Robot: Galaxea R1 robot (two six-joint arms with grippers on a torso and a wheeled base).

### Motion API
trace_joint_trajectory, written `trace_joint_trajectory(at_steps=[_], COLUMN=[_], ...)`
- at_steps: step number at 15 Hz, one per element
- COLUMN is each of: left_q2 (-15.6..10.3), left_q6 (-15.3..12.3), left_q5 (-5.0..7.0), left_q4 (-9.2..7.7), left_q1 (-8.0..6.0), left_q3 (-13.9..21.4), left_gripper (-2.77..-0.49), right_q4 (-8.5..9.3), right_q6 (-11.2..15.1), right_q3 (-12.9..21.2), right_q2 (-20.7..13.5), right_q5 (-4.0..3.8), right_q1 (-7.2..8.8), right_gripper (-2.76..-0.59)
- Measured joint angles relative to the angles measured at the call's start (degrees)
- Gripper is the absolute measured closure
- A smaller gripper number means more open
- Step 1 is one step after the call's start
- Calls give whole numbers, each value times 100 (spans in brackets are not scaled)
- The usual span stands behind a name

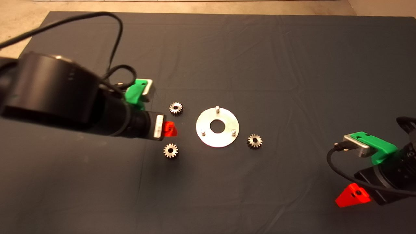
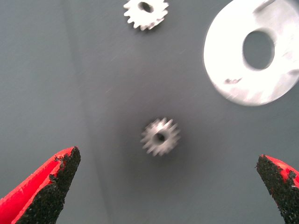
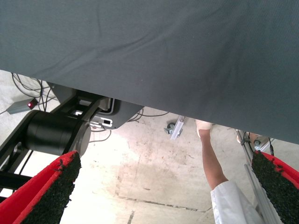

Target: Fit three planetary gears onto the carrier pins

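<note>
Three planetary gears lie flat on the dark mat: one far left of the disc (image 1: 175, 108), one near left (image 1: 170, 150), one to its right (image 1: 254, 141). The shiny round disc (image 1: 217, 138) carries three bare carrier pins (image 1: 217, 109), (image 1: 203, 132), (image 1: 233, 131). My left gripper (image 1: 169, 129) hovers between the two left gears. In the left wrist view it (image 2: 167, 156) is open and empty, with a gear (image 2: 160, 136) between its fingers (image 2: 56, 182), another gear (image 2: 145, 12) and the disc (image 2: 224, 60) beyond. My right gripper (image 1: 352, 195) waits open at the lower right.
The mat's far edge (image 1: 195, 13) borders pale floor. A black cable (image 1: 113, 42) loops over the left arm. The right wrist view looks past the mat's edge (image 3: 140, 100) at the floor, a black robot base (image 3: 56, 133) and a person's bare leg below white clothing (image 3: 219, 182).
</note>
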Motion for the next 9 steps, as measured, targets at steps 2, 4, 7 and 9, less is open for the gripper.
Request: trace_joint_trajectory(at_steps=[2, 4, 7, 9], left_q2=[155, 260, 326, 354], left_q6=[1, 1, 1, 8], left_q5=[13, 17, 0, 24], left_q4=[99, 260, 591, 807], left_q1=[13, 257, 494, 717], left_q3=[-144, -300, -520, -746], left_gripper=[-275, -275, -275, -275], right_q4=[0, 2, 2, 1], right_q6=[0, 0, 0, 0], right_q3=[1, 1, 1, 1], right_q2=[0, 16, 16, 16], right_q5=[-2, 13, 2, 2], right_q1=[2, 2, 0, 0], right_gripper=[-273, -273, -273, -273])
